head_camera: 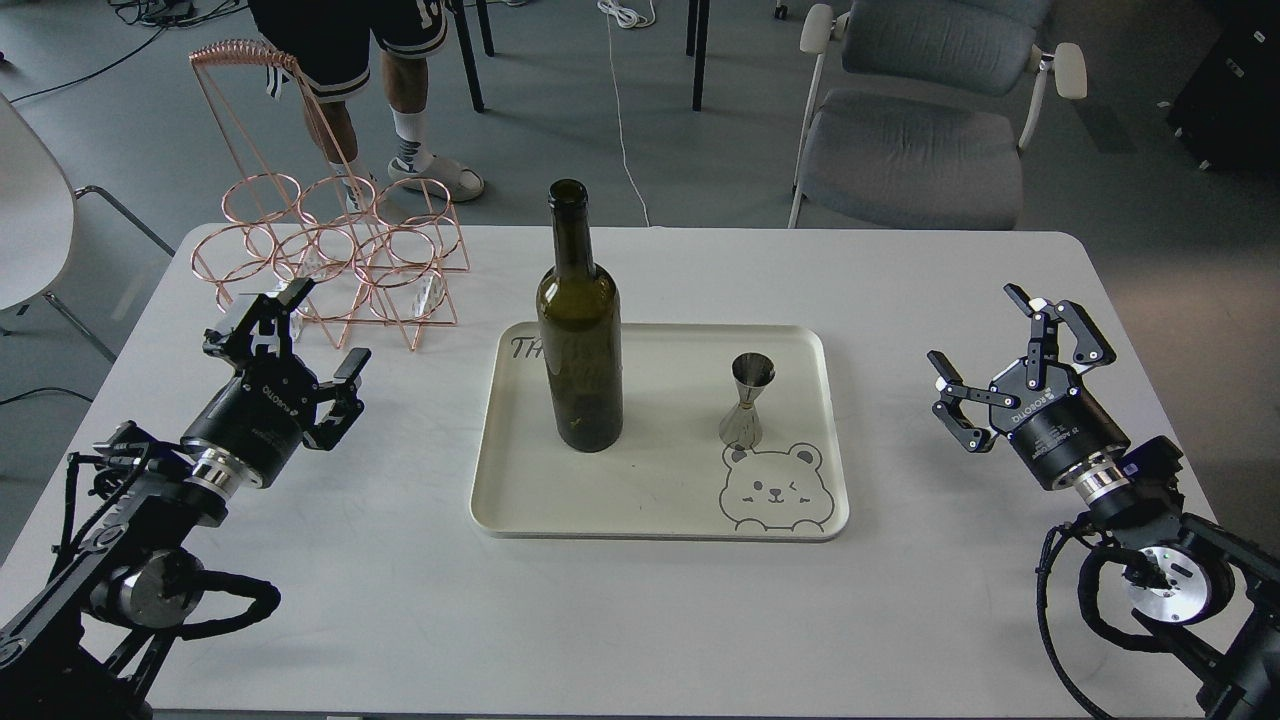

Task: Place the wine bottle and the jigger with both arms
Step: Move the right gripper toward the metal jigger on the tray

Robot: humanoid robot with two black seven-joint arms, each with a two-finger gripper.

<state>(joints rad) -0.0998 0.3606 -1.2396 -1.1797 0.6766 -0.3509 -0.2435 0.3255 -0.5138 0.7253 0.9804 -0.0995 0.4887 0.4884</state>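
Note:
The wine bottle (579, 330), tall and dark olive green, stands upright on the left part of a cream tray (660, 520). The small silver jigger (747, 400) stands upright on the tray's right part, just above a printed bear face. My left gripper (308, 335) is open over the table to the left of the tray, close to the front of the wire rack, holding nothing. My right gripper (985, 335) hovers open well right of the tray, also with nothing between its fingers.
A copper wire bottle rack (330, 255) stands at the table's back left, just behind my left gripper. Beyond the white table (640, 620) are a grey chair (920, 130), a person's legs (410, 110) and a white chair (25, 200) at far left.

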